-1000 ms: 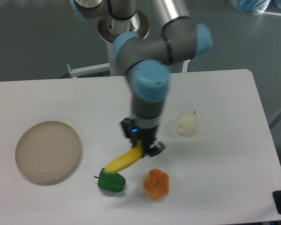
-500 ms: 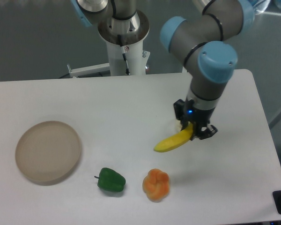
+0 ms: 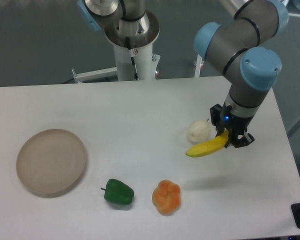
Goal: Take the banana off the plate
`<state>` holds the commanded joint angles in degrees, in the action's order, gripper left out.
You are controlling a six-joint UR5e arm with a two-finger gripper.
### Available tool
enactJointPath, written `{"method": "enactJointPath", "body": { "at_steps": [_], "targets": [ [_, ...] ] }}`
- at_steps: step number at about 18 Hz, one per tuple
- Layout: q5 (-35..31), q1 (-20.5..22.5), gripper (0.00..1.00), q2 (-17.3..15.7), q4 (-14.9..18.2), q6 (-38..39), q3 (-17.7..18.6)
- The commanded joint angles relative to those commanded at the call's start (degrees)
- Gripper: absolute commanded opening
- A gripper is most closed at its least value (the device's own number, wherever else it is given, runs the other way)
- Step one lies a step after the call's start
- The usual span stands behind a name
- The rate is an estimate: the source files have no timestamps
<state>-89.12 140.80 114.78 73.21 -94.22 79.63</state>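
The table (image 3: 140,105) carried the plate (image 3: 51,161) at its left, well apart from the arm. The gripper (image 3: 233,137) clasped one end of the banana (image 3: 207,147), held aloft beside a pale fruit (image 3: 198,131). No legible writing appeared.

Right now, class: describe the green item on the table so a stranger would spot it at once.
Start at the round tan plate on the table's left. Just right of it, near the front edge, lies the green pepper, beside the orange lobed fruit. It alone is dark green, with a short stem.
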Motion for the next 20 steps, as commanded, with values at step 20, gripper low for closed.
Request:
{"method": "enactJointPath", "body": {
  "at_steps": [20],
  "targets": [
    [0.88, -0.35, 0.00, 2.11, -0.35, 0.18, -1.32]
  ]
}}
